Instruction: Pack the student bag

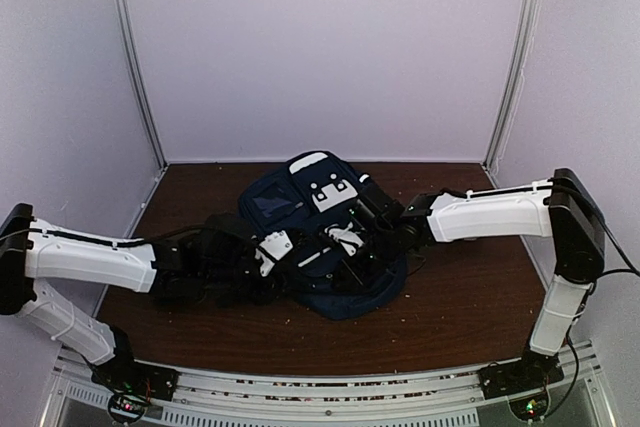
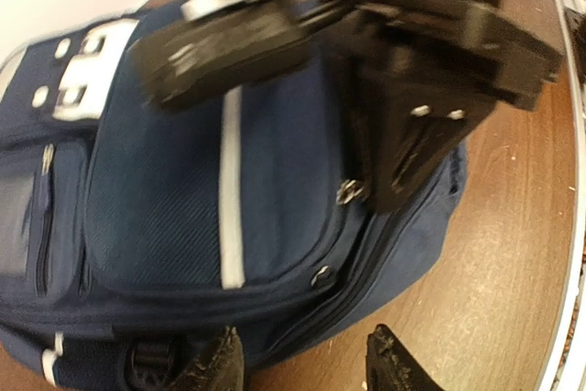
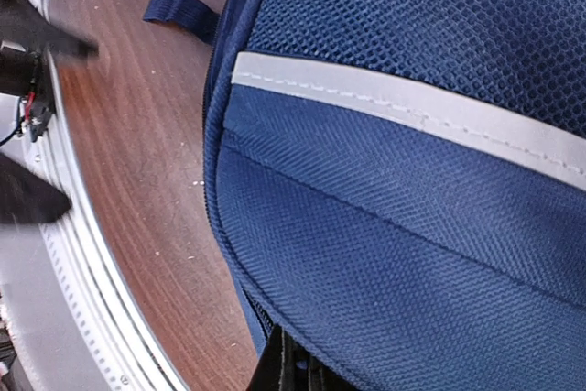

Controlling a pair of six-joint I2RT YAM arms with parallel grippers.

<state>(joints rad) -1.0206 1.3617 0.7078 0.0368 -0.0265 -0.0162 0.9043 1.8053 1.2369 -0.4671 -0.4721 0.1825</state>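
Pale walls (image 1: 320, 47) stand left, far and right, with metal posts (image 1: 135, 57) between. The tabletop (image 1: 460, 297) is dark wood.

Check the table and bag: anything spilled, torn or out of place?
Nothing spilled or torn. The student bag lies flat on the table. The only oddity is small pale specks scattered on the wood beside it, like crumbs or dust.

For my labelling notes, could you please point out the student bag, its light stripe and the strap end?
student bag (image 1: 275, 202), top view, navy panel.
light stripe (image 3: 412, 109), right wrist view, mid-band.
strap end (image 3: 179, 8), right wrist view, its middle.
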